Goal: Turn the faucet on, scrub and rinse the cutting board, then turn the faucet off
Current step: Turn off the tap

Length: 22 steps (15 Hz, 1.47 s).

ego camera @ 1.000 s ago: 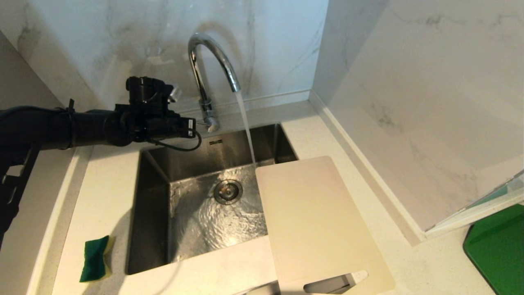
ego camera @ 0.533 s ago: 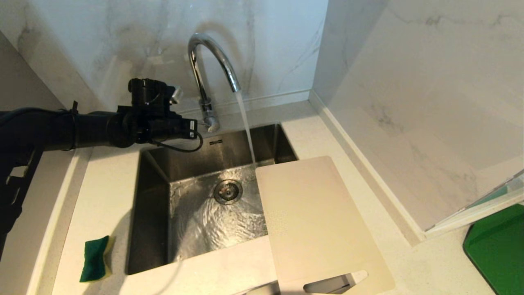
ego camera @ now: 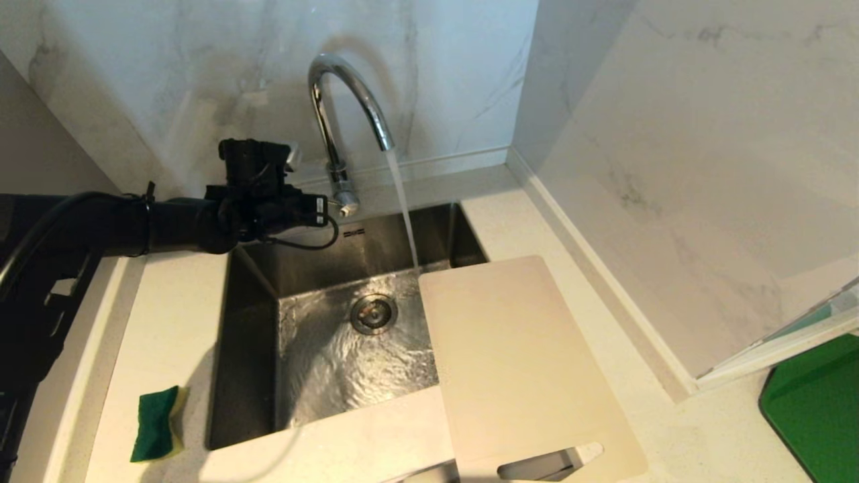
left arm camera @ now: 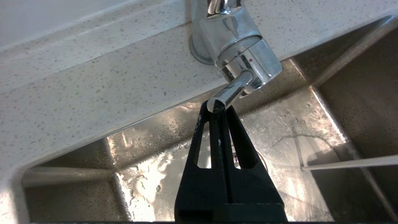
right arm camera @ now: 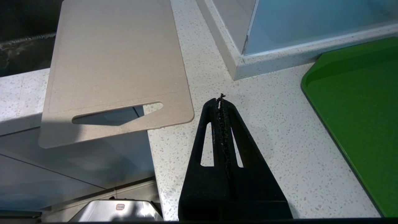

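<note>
The pale speckled worktop (ego camera: 168, 322) fills the lower half of the head view, with marble walls behind it. Set into it at centre is the steel sink (ego camera: 255, 335), its floor rippling with water. The cutting board (ego camera: 517, 362) lies flat at lower centre-right, its far corner overhanging the sink's right edge and its slotted end past the worktop's front edge. A green tray (ego camera: 815, 409) sits at the lower right corner.

The faucet (ego camera: 335, 121) rises at upper centre behind the sink, and water (ego camera: 402, 201) falls from its spout into the basin just beside the board's far corner.

The left arm reaches in from the left edge; the left hand (left arm camera: 216, 107) has its fingers pressed together, their tip against the end of the faucet's thin lever (left arm camera: 231, 91). The right hand (right arm camera: 221, 102), seen only in its wrist view, hangs over bare worktop between board and tray, fingers together, holding nothing.

A green-and-yellow sponge (ego camera: 158, 422) lies at lower left, beside the sink.
</note>
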### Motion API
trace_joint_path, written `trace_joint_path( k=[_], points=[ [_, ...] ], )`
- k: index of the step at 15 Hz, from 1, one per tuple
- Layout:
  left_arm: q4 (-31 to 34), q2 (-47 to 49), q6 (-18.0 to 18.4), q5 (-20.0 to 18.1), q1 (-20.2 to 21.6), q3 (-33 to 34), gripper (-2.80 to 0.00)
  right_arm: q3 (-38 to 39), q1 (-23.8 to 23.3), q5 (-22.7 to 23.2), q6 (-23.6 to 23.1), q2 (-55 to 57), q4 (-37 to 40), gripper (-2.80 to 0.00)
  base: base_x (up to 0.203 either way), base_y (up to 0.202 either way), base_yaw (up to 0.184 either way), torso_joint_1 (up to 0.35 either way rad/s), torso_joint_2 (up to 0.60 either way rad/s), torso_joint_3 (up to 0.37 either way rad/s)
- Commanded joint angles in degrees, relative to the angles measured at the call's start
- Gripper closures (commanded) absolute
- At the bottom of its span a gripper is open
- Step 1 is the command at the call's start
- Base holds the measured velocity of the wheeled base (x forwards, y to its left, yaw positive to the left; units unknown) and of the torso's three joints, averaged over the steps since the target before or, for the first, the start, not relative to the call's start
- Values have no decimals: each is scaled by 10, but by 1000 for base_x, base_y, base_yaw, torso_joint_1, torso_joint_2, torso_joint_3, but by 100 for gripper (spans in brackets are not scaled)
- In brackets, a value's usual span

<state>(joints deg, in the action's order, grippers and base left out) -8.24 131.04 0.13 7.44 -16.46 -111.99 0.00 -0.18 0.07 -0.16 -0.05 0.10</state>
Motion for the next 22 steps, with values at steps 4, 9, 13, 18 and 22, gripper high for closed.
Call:
trace_joint_path(
  k=[4, 9, 13, 18, 22],
  points=[
    [-38, 16, 0, 8, 4, -1, 0, 1, 0, 0, -1, 0, 0, 0, 0, 0, 0, 0, 0, 0],
    [-39, 11, -1, 9, 4, 0, 0, 1, 0, 0, -1, 0, 0, 0, 0, 0, 0, 0, 0, 0],
    [22, -27, -2, 11, 10, 34, 0, 1, 0, 0, -1, 0, 0, 0, 0, 0, 0, 0, 0, 0],
    [40, -54, -4, 8, -11, 59, 0, 1, 0, 0, -2, 0, 0, 0, 0, 0, 0, 0, 0, 0],
    [95, -64, -17, 8, -23, 42, 0, 1, 0, 0, -2, 0, 0, 0, 0, 0, 0, 0, 0, 0]
  ],
)
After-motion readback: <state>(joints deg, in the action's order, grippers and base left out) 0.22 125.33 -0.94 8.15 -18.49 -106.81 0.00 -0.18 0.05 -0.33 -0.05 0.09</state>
